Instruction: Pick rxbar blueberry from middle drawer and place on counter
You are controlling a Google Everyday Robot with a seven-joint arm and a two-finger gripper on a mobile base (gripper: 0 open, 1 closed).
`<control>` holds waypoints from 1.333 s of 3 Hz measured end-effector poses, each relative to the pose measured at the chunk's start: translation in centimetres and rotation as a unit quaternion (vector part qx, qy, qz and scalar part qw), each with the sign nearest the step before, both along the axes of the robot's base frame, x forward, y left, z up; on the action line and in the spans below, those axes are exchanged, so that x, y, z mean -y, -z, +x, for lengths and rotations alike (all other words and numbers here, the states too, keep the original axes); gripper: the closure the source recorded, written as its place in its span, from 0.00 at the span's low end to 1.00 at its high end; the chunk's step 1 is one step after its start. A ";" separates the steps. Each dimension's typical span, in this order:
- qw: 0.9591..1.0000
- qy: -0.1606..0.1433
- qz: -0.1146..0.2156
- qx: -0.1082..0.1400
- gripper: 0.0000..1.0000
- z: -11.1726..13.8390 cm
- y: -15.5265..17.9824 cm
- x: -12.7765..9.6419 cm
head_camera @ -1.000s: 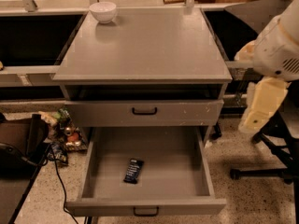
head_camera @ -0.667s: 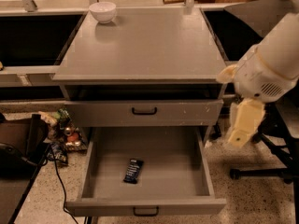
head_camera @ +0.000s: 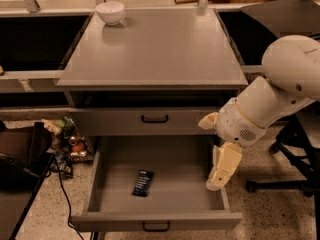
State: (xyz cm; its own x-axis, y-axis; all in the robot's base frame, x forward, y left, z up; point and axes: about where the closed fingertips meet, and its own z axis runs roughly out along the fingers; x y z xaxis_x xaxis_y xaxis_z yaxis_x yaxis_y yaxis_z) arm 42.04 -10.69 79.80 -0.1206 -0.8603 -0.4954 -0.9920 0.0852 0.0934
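The grey counter (head_camera: 155, 49) fills the top of your view, with a white bowl (head_camera: 110, 12) at its 11 o'clock corner. Below, the middle drawer (head_camera: 175, 169) stands open. The rxbar blueberry (head_camera: 143, 183) lies on its floor, long axis roughly 1-to-7 o'clock, at 9 o'clock from the gripper (head_camera: 223, 168). The gripper is open.

Dark rxbar blueberry (head_camera: 143, 182) flat in open middle drawer (head_camera: 182, 186) under counter (head_camera: 155, 49); tool (head_camera: 223, 168) near its right wall
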 end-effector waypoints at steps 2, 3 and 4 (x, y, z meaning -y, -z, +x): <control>1.000 -0.006 -0.002 -0.005 0.00 0.6 1.6 -0.5; 1.000 -0.027 -0.013 0.007 0.00 1.6 5.1 -1.8; 0.999 -0.022 -0.027 0.022 0.00 2.4 8.6 -3.2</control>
